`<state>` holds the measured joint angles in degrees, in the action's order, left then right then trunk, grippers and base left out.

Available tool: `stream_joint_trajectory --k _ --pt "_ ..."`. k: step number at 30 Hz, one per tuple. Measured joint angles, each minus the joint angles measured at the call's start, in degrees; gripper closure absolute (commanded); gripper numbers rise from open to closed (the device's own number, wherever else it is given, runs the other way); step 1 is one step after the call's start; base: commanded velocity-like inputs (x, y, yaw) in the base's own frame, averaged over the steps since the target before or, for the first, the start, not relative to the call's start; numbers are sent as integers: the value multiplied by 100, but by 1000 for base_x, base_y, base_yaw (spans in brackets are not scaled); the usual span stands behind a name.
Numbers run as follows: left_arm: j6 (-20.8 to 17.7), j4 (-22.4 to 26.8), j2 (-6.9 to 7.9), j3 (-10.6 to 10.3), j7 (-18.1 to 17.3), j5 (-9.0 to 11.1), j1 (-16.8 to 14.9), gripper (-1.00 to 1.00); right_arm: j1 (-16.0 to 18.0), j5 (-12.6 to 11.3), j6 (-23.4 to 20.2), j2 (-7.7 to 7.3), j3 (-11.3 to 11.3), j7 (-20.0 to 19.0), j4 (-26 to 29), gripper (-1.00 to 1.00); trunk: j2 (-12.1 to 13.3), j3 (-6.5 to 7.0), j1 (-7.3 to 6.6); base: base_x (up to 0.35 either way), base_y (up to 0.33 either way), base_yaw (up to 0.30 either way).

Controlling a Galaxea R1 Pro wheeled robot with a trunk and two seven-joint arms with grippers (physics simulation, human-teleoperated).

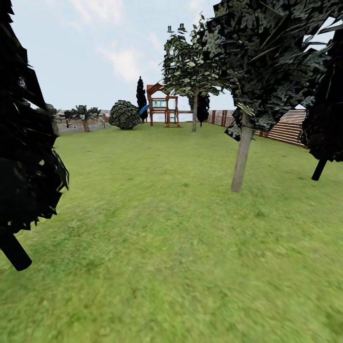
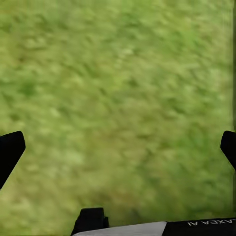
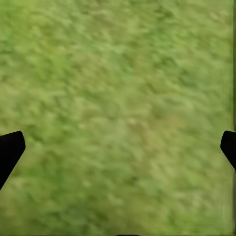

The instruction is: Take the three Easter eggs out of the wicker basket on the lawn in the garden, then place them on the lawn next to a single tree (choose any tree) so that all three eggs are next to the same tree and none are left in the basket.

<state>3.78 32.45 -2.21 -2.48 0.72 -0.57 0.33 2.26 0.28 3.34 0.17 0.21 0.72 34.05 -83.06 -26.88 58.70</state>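
Two tools, left tool [image 2: 118, 147] and right tool [image 3: 118, 147], spread wide and empty over lawn [image 1: 157, 247]; painted eggs likely smooth, rigid, light, so I'd clasp the middle.

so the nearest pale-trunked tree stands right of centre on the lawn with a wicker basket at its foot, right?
Not quite: the head view shows the pale-trunked tree right of centre on the lawn, but only bare grass lies at its foot, no basket.

One marking found: pale letters, seen upside down, reading partly "AXEA A", on the dark housing [image 2: 201, 227] at the left arm's wrist. Remainder cut off.
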Motion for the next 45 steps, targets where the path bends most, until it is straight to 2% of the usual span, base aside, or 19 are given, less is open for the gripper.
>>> stream_joint_trajectory --k 13,21,45 --pt "-1 1 0 -8 0 -1 0 -100 0 -7 1 6 -1 0 3 -100 0 0 0 311 -167 6" --pt "-1 2 -8 -7 0 -2 1 -100 1 -12 1 9 3 0 -1 -100 0 0 0 334 -15 159" --pt "0 -3 -9 -24 0 -7 0 -100 0 10 1 -8 -13 -2 -9 -100 0 0 0 336 0 3"
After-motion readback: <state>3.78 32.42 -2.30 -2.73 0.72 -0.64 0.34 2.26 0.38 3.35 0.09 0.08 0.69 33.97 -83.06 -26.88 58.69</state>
